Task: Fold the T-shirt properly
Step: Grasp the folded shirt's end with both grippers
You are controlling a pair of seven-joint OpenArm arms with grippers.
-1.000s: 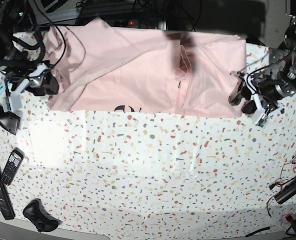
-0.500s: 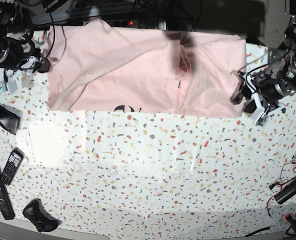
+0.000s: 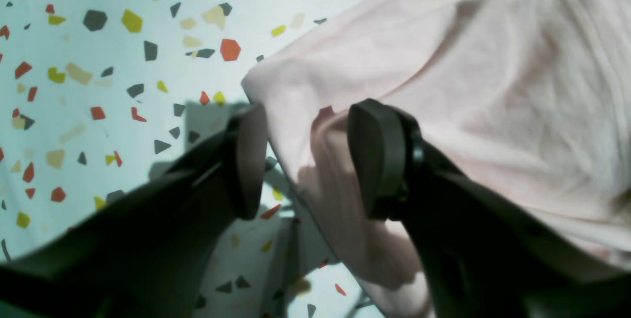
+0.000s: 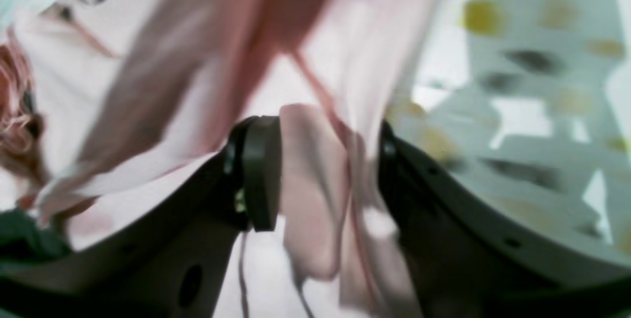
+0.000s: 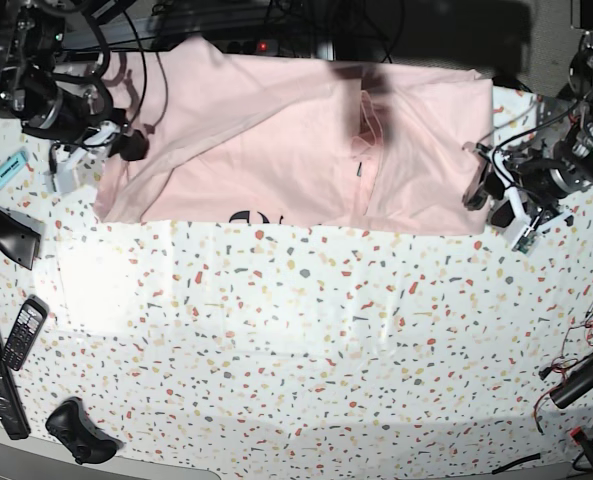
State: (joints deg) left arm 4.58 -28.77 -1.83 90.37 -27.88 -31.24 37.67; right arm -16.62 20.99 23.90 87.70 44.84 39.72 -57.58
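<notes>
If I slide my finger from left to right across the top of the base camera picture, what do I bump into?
Right gripper → T-shirt → left gripper.

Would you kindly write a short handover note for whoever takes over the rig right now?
Left end effector: open, straddling the edge of the T-shirt at a corner, not clamped.
Right end effector: jaws apart with bunched pink fabric between them; the blurred wrist view does not show whether the fabric is gripped.
The T-shirt lies rumpled along the far side of the table, some black lettering showing at its near edge.
Done: no neat fold visible yet.
Left: grip the edges, flatten the shirt, then fold it.
</notes>
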